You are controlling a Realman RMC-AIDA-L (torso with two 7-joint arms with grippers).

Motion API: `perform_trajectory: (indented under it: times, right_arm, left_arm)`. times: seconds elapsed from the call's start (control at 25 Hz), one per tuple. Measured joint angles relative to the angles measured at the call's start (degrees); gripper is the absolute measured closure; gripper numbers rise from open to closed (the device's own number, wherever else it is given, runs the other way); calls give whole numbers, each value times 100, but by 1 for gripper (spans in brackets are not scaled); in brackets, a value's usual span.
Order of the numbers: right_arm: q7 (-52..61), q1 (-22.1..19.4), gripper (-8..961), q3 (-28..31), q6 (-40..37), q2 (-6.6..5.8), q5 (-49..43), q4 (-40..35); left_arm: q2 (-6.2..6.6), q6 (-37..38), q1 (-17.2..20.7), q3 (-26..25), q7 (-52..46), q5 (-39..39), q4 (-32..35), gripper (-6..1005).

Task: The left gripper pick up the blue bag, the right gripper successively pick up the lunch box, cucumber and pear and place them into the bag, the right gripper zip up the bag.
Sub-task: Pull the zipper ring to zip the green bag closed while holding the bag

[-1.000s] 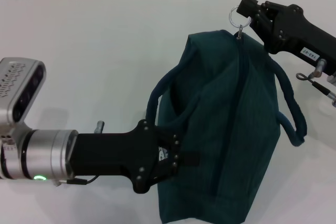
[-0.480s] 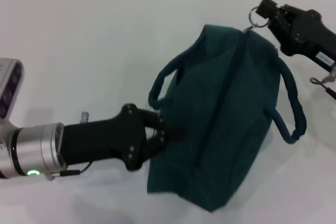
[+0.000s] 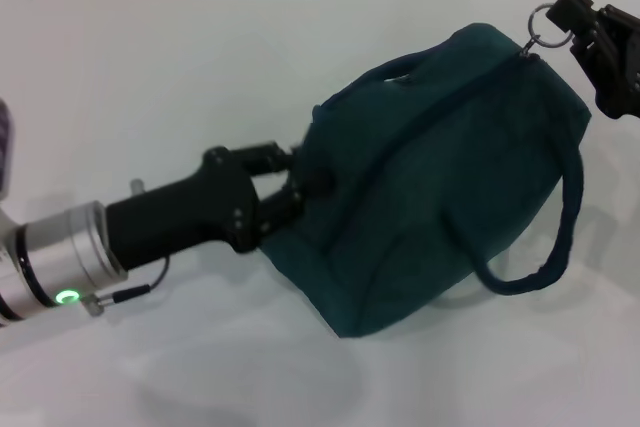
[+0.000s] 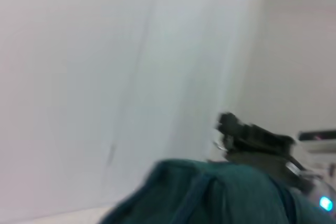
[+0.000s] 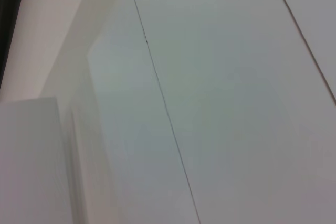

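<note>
The blue bag (image 3: 440, 177) lies tilted across the middle of the white table in the head view, its zipper seam running up toward the far right. My left gripper (image 3: 292, 185) is opening at the bag's near-left end. At the far right corner, my right gripper (image 3: 563, 9) is shut on the silver zipper ring (image 3: 541, 23). One loop handle (image 3: 560, 237) hangs off the right side. The left wrist view shows the bag's top (image 4: 210, 192), with the right gripper (image 4: 231, 127) beyond it. The lunch box, cucumber and pear are out of view.
A white tabletop (image 3: 180, 77) surrounds the bag, with a white wall along its far edge. The right wrist view shows only white panels (image 5: 220, 103).
The bag has tipped from nearly upright to lying slanted. My right gripper has carried the zipper ring rightward. My left arm has drawn back to the left, still on the bag.
</note>
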Motion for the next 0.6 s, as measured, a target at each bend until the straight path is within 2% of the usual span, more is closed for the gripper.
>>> perform_trajectory:
  times: [0.16, 0.32, 0.48, 0.56, 0.6]
  right_arm:
    - [5, -3, 937, 0, -3, 0, 4, 50]
    - [3, -1, 937, 0, 20, 0, 5, 63]
    - [2, 20, 937, 0, 65, 0, 5, 66]
    - [2, 23, 937, 0, 83, -1, 5, 69]
    - [-4, 31, 937, 0, 110, 2, 5, 73]
  left_arm:
    - [-15, 26, 124, -370, 39, -232, 0, 712]
    - [10, 57, 109, -365, -62, -339, 93, 551]
    - [8, 59, -12, -258, -1485, -93, 1332, 386]
    - [-1, 52, -71, 30, -2168, -52, 2109, 303]
    - [5, -23, -124, 423, -2903, 32, 2967, 283]
